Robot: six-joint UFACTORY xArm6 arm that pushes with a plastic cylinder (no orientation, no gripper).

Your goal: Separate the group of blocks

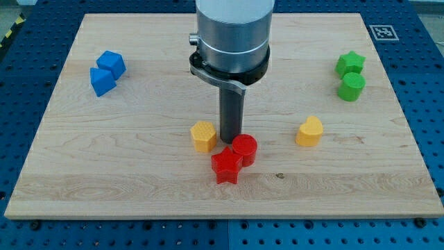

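Our tip (229, 144) stands just behind the touching red star (226, 167) and red cylinder (245, 149), beside the yellow hexagon (203, 136); we carry no jaws.

- wooden surface (139, 177), light grain, lying on a blue perforated base (431, 83)
- black-and-white marker tag (383, 32) at the surface's top right corner
- two blue blocks at the view's upper left, touching: blue cube (112, 63) above, second blue block (103, 82) below-left
- green star (349, 63) and green cylinder (352, 87), upper right, star just above, touching
- yellow block (203, 136) centre-left, shape unclear
- yellow block (309, 132) right of centre, rounded, alone
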